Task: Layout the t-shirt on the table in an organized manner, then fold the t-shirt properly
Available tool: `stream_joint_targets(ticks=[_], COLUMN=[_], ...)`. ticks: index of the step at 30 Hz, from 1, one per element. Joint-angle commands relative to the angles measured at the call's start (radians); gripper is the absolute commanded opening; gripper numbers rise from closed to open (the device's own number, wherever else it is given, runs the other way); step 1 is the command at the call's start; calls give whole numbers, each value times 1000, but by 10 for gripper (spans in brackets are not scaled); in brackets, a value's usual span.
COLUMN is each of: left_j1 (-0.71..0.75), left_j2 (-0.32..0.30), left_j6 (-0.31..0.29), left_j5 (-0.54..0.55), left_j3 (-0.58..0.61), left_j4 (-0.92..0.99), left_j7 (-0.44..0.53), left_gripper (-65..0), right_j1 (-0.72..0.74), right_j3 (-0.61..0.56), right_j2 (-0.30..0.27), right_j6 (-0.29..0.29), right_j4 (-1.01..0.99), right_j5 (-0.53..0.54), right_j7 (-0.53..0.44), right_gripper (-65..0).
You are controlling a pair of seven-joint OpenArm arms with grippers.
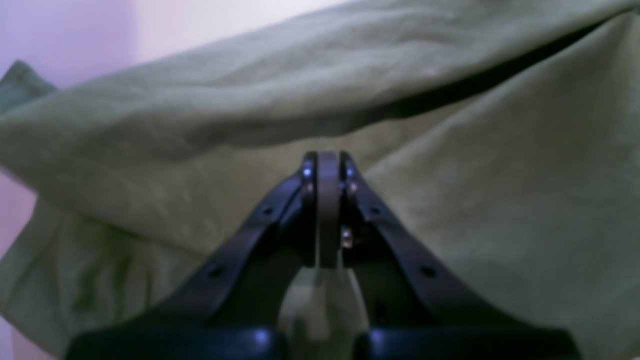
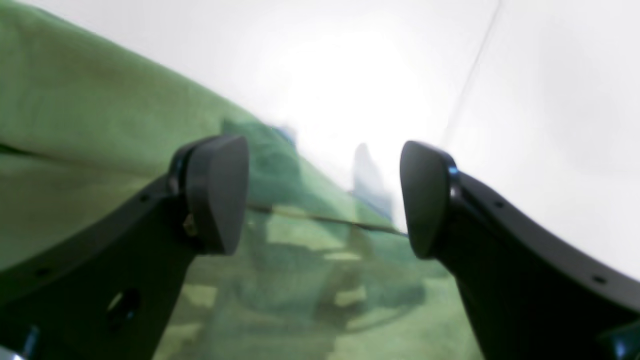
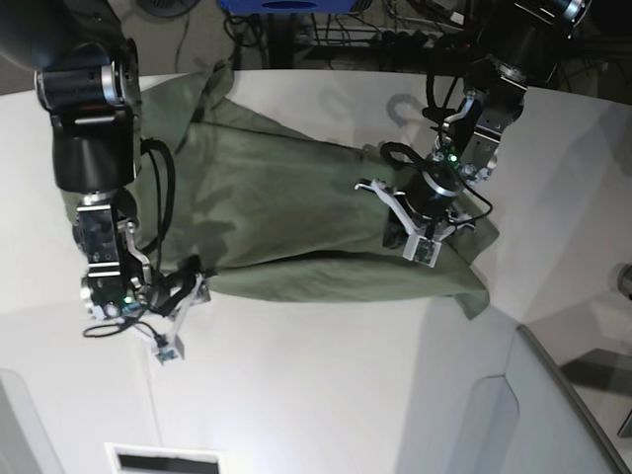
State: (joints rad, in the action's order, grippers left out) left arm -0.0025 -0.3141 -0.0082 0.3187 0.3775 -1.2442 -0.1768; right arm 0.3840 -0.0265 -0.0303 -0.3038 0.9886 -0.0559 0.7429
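White table (image 3: 326, 385); left gripper (image 1: 327, 165) shut over t-shirt (image 3: 286, 207).

I can't read any text, label, brand or number in my three views. The t-shirt (image 3: 296, 207) is plain cloth, and the bench (image 3: 326, 385) carries no legible marking.

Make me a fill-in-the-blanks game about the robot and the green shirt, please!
1. The t-shirt lies on a table whose colour is ____.
2. The right gripper has its jaws ____.
3. The left gripper has its jaws ____.
4. The colour of the t-shirt is ____.

Missing words: white; open; shut; green
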Motion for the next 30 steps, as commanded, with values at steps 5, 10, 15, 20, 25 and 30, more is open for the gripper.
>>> stream_joint_targets(ticks=[5,10,15,20,25,30], left_j1=[-3,-1,-1,-4,-9,-11], left_j2=[-6,-6,-6,-6,-6,-4], left_j6=[-2,-2,-2,-2,-2,-2], left_j5=[0,0,0,-3,0,0], left_j3=[-4,-4,-5,-5,-5,-5], left_j4=[-13,-9,-9,-6,-13,-16], left_j7=[26,26,26,26,26,26], left_gripper=[-650,-650,-650,-650,-650,-650], right_j1=[36,33,33,-67,-194,-356], right_j3=[0,3,3,0,0,-2], right_j2=[0,2,2,2,2,2], right_j6=[-1,-4,-5,-5,-5,-5], right_j4=[-90,-96,-67,177,510,797], right_j5=[6,8,8,8,8,8], right_j7=[-36,-39,-30,-21,149,238], right_gripper=[-204,-365,-648,-650,-650,-650])
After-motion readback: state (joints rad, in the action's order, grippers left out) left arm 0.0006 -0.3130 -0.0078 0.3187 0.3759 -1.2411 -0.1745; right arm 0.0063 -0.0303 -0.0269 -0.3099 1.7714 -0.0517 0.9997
